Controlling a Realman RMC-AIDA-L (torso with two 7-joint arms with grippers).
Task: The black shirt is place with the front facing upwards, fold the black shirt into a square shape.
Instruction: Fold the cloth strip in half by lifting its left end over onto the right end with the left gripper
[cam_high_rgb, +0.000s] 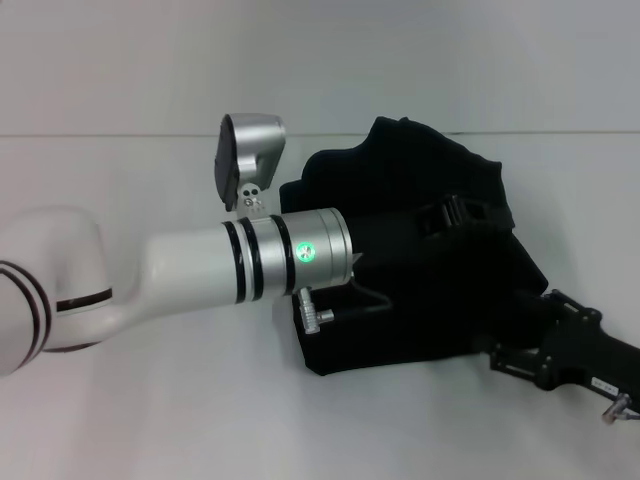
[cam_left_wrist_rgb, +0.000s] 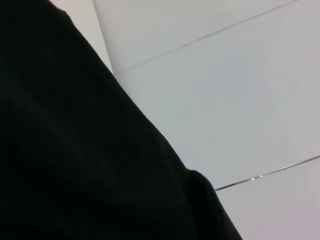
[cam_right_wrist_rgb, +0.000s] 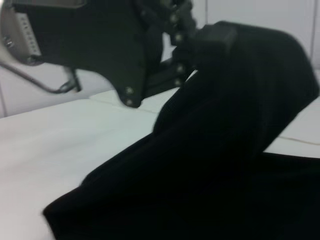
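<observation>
Lying bunched on the white table (cam_high_rgb: 150, 420) right of centre, the black shirt (cam_high_rgb: 400, 300) is lifted at its far side by the left gripper (cam_high_rgb: 462, 212), clamped on a fold, while the right gripper (cam_high_rgb: 515, 330) meets its near-right edge, fingers open.

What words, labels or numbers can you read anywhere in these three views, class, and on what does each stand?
No text can be read in any view.
The black shirt shows no lettering; only plain black cloth faces the cameras.
A small pale label on the right gripper is too small to read.
The left gripper bears no visible marking.
</observation>
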